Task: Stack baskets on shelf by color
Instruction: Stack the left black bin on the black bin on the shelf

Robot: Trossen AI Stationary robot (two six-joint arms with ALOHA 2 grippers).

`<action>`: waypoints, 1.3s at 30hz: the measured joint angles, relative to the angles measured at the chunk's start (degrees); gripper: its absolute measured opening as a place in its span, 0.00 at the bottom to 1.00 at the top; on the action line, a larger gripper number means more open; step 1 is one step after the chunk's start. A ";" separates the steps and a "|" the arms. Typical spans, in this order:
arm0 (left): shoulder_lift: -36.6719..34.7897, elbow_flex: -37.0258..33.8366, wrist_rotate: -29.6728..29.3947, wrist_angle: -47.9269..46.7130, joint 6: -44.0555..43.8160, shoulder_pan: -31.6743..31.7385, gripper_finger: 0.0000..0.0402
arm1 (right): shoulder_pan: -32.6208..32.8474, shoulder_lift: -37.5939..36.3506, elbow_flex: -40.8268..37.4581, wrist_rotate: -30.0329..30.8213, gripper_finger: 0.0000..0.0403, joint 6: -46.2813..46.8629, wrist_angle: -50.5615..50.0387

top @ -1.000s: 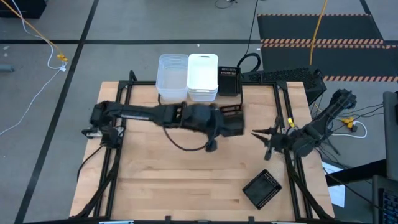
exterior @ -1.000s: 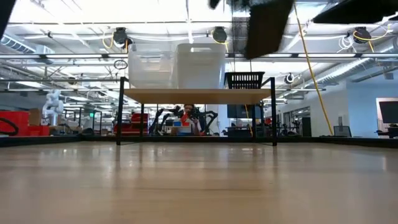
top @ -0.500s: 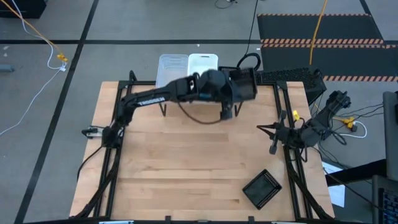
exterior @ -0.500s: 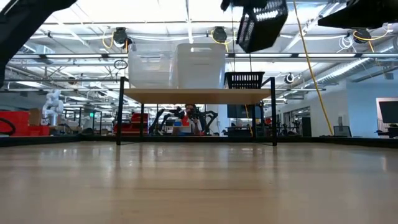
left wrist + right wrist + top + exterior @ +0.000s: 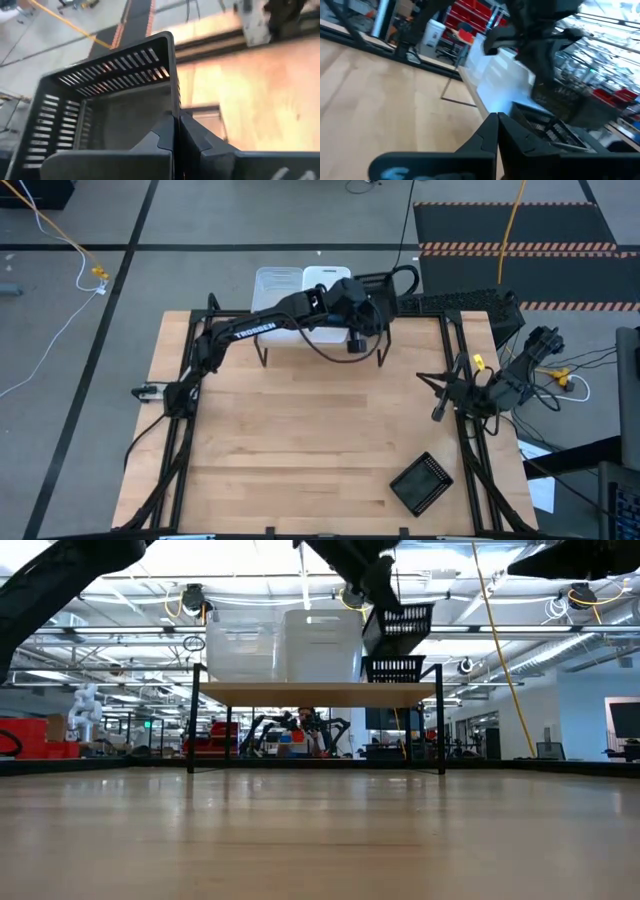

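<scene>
Black perforated plastic fills my left wrist view: my left gripper [image 5: 176,132] is pinched tight on the rim of a black mesh-sided basket [image 5: 404,619], which hangs tilted in the air just above another black mesh basket [image 5: 393,669] already standing on the right end of the low light-wood shelf with thin black legs [image 5: 318,693]. From above, my left arm reaches across the back of the wooden tabletop [image 5: 300,440] and covers that end of the shelf, so I cannot tell there how closely the two black baskets line up. Beside them on the shelf stand the opaque white bins [image 5: 323,644] in the middle and the clear translucent bins [image 5: 243,650] at the left end, the white ones just beside the black basket. A third black mesh basket [image 5: 421,483] lies skewed near the front right corner of the table, well apart from the shelf. My right gripper [image 5: 438,394] waits at the table's right edge, fingers closed together on nothing.
</scene>
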 joint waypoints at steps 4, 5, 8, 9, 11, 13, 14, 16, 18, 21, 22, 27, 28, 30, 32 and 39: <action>0.83 -0.09 -1.70 -0.60 3.56 -0.11 0.01 | -1.08 0.00 0.00 1.19 0.00 -0.02 -0.05; 0.85 -0.09 -1.74 -0.84 3.97 -0.13 0.01 | -1.45 0.00 0.00 1.16 0.00 0.01 -0.07; 0.85 -0.09 -1.79 -1.40 5.49 0.17 0.01 | -2.92 0.00 0.00 1.16 0.00 0.01 0.05; 0.85 -0.09 -1.79 -1.93 5.86 0.37 0.01 | -3.43 0.00 0.00 1.16 0.00 0.03 0.17; 0.85 -0.09 -1.90 -2.99 6.80 0.81 0.01 | -4.37 0.00 0.00 1.14 0.00 0.33 0.17; 0.85 -0.09 -1.92 -3.64 8.02 1.24 0.01 | -5.06 0.00 0.00 1.06 0.00 0.89 0.16; 0.85 -0.09 -1.74 -3.86 8.64 1.42 0.01 | -5.37 0.02 -0.02 1.02 0.00 0.97 0.40; 0.83 -0.04 0.05 -4.54 9.21 1.79 0.01 | -5.94 0.04 -0.53 0.98 0.00 0.58 2.03; 0.83 -0.02 1.80 -5.09 9.22 2.14 0.01 | -6.37 0.04 -0.87 0.85 0.00 0.09 2.92; 0.79 0.00 2.77 -5.87 9.18 2.40 0.02 | -6.86 0.09 -0.87 0.83 0.00 0.07 2.86; 0.79 0.00 2.75 -5.88 9.17 2.40 0.03 | -7.00 0.09 -0.87 0.83 0.00 0.07 2.86; 0.79 0.00 2.73 -6.79 9.13 2.45 0.10 | -7.10 0.10 -0.90 0.76 0.00 0.13 2.65; 0.79 0.00 2.72 -7.04 9.13 2.46 0.11 | -7.10 0.11 -0.92 0.70 0.00 0.14 2.63; 1.00 0.00 2.61 -7.22 9.09 2.45 0.13 | -7.10 0.10 -0.92 0.66 0.00 0.11 2.58; 1.29 0.00 2.50 -6.62 8.57 2.47 0.15 | -7.10 0.10 -0.92 0.64 0.00 0.07 2.42; 1.33 -0.04 2.38 -5.89 8.33 2.45 0.25 | -7.09 0.11 -0.92 0.61 0.00 -0.07 2.41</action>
